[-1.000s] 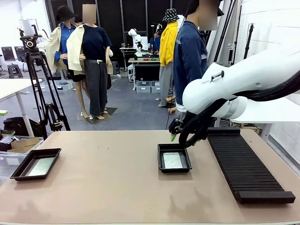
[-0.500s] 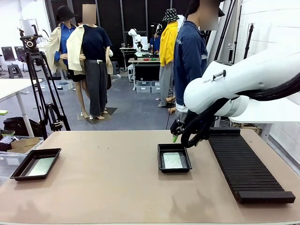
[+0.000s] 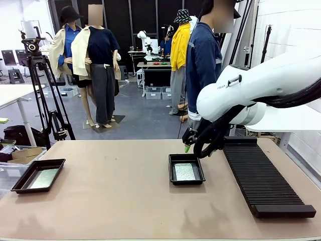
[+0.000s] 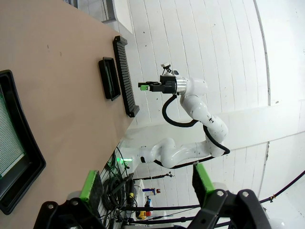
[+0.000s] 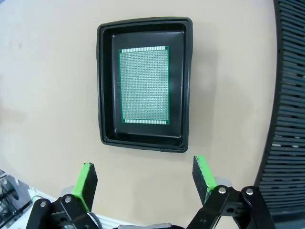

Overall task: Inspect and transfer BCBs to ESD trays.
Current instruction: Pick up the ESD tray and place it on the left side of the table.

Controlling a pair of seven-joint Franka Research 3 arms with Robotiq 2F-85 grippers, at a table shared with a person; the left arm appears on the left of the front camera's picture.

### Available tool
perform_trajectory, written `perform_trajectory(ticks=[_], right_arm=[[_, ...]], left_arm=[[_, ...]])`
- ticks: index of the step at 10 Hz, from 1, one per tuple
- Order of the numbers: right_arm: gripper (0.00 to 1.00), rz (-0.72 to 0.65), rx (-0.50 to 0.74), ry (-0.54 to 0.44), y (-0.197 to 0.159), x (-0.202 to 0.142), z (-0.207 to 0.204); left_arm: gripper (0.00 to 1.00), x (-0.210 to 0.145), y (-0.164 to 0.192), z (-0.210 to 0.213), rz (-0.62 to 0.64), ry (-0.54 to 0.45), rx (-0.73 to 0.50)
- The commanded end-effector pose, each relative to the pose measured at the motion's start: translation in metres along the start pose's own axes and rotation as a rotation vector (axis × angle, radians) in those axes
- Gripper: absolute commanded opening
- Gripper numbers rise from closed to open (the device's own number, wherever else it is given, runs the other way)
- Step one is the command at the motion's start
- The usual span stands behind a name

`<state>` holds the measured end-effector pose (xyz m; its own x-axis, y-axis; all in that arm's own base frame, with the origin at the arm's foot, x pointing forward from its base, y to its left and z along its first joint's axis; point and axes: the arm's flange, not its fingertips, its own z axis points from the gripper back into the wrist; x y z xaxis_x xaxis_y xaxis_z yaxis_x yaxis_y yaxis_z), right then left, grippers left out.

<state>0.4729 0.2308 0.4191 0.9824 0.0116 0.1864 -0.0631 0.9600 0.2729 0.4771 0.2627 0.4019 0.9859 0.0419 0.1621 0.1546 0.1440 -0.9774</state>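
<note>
**Right arm hovers open-fingered over the tray near the far edge**

The right arm [image 3: 261, 88] reaches in from the table's right side, its forearm slanting down to a bent wrist above the far end of the ESD tray [image 3: 186, 169] that sits near the table's [image 3: 125, 196] far edge, just left of the long black ribbed rack [image 3: 263, 175]. The right gripper [image 3: 186, 146] hangs above the tray's far rim, clear of it, green pad tip downward. In the right wrist view its fingers [image 5: 204, 172] are spread wide with nothing between them, and the tray below holds one green BCB [image 5: 144, 85] lying flat on its floor, with black margin all round it.

The second ESD tray [image 3: 38, 175] lies at the table's left edge with another BCB [image 3: 44, 177] flat inside. The left gripper [image 4: 145, 183] looks along the table from that side; its fingers [image 4: 90, 186] stand apart and empty, with the tray's rim at the left of its view.

A mannequin [image 3: 203, 60] in a dark blue jacket stands at the far side of the table, behind the right arm.

Against a second ago, the right arm has drifted slightly to the right; over the last half second it has held the same pose. Trays, boards and rack lie where they did.
</note>
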Motion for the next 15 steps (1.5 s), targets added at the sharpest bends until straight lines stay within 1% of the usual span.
perform_trajectory(ticks=[1,6,7,9,10,12,13,14,15], right_arm=[[1.0,-0.005,0.011,-0.004,0.001,0.0,0.0],[1.0,-0.005,0.011,-0.004,0.001,0.0,0.0],[1.0,0.0,0.0,0.0,0.0,0.0,0.0],[1.0,-0.02,0.027,-0.038,-0.009,0.001,0.027],[1.0,-0.044,0.079,-0.065,-0.022,0.003,0.053],[1.0,-0.071,0.131,-0.089,-0.044,0.004,0.092],[1.0,-0.08,0.164,-0.065,-0.059,0.009,0.107],[1.0,-0.105,0.185,-0.045,-0.08,0.01,0.123],[1.0,-0.135,0.204,-0.051,-0.098,0.015,0.135]], left_arm=[[1.0,-0.002,-0.002,0.0,0.001,0.001,0.005],[1.0,0.0,0.0,0.0,0.0,0.0,0.0],[1.0,0.0,-0.005,-0.008,0.003,0.029,0.01],[1.0,0.004,-0.025,-0.025,-0.012,0.074,0.003],[1.0,0.009,-0.038,-0.04,-0.008,0.086,0.005],[1.0,0.019,-0.065,-0.064,-0.003,0.123,0.038],[1.0,0.026,-0.079,-0.079,-0.019,0.148,0.057],[1.0,0.026,-0.096,-0.1,-0.03,0.165,0.107],[1.0,0.03,-0.107,-0.119,-0.031,0.185,0.141]])
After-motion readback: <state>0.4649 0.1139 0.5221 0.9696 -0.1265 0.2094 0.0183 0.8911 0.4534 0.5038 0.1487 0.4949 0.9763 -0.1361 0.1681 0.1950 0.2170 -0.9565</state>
